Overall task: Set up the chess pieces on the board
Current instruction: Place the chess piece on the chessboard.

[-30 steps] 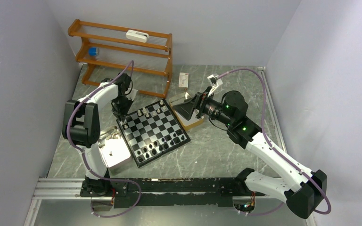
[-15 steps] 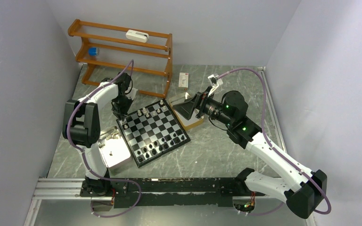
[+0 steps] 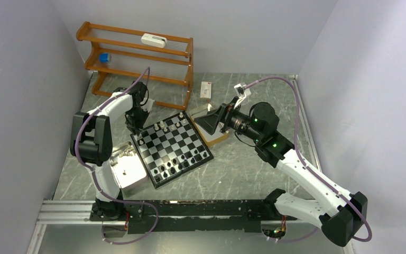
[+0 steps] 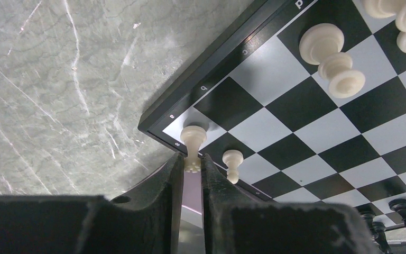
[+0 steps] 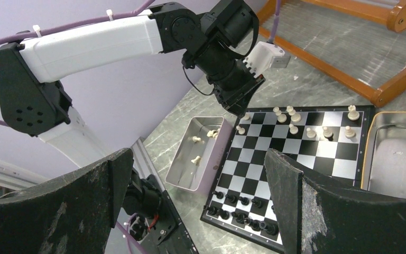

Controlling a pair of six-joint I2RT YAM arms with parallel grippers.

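Observation:
The board [image 3: 172,148] lies at mid table, black pieces [image 3: 177,165] along its near edge, cream pieces [image 3: 170,125] along its far edge. My left gripper [image 3: 136,131] stands over the board's far left corner. In the left wrist view it [image 4: 192,165] is shut on a cream rook [image 4: 193,144] whose base rests on the corner square of the board [image 4: 291,100]. A cream pawn [image 4: 233,163] stands one square away. My right gripper [image 3: 211,120] is open and empty, held high over the tray right of the board; the right wrist view shows the board [image 5: 285,169] below it.
A metal tray [image 3: 128,170] with a few cream pieces [image 5: 205,138] lies left of the board. A second tray [image 3: 209,126] lies at its right. A wooden rack [image 3: 137,61] stands at the back left, a small box [image 3: 205,90] beside it.

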